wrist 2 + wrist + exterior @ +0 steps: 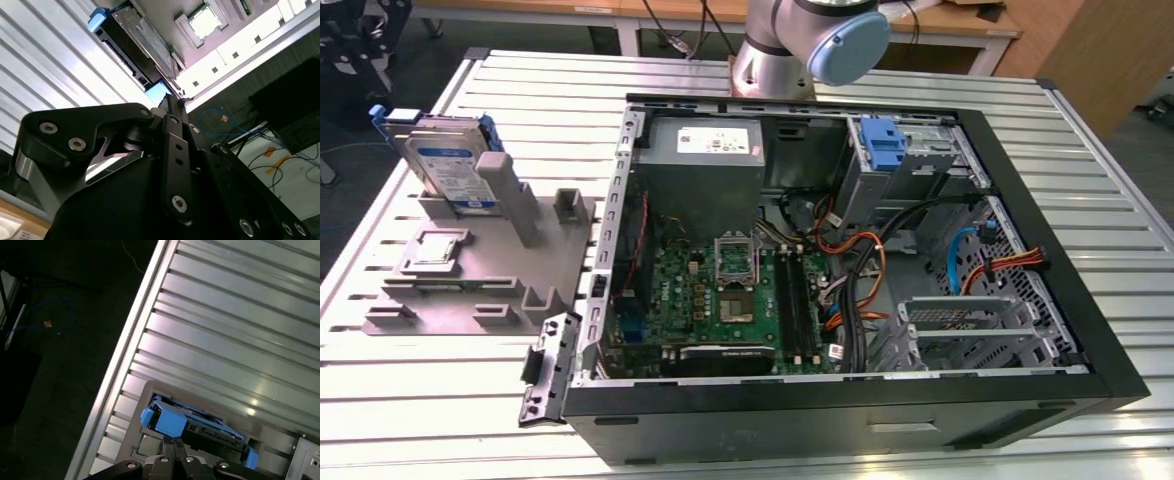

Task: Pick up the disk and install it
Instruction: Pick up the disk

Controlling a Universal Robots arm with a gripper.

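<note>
The disk (447,160) stands upright in the grey holder (480,270) beside the computer case (854,400), and the gripper (172,441) hovers over it with fingers closed on nothing, so a descent like this may strike its top edge and tip it

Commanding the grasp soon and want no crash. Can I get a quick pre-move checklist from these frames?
1. Disk upright in grey fixture: ok.
2. Tool aimed at the disk's blue end, first wrist view: ok.
3. Tool open for the grasp: not ok, fingers together in both wrist views.
4. Space around the disk's top free, exterior view: ok.
5. Computer case open: ok.
6. Cables clear of the install path: cannot tell.
</note>
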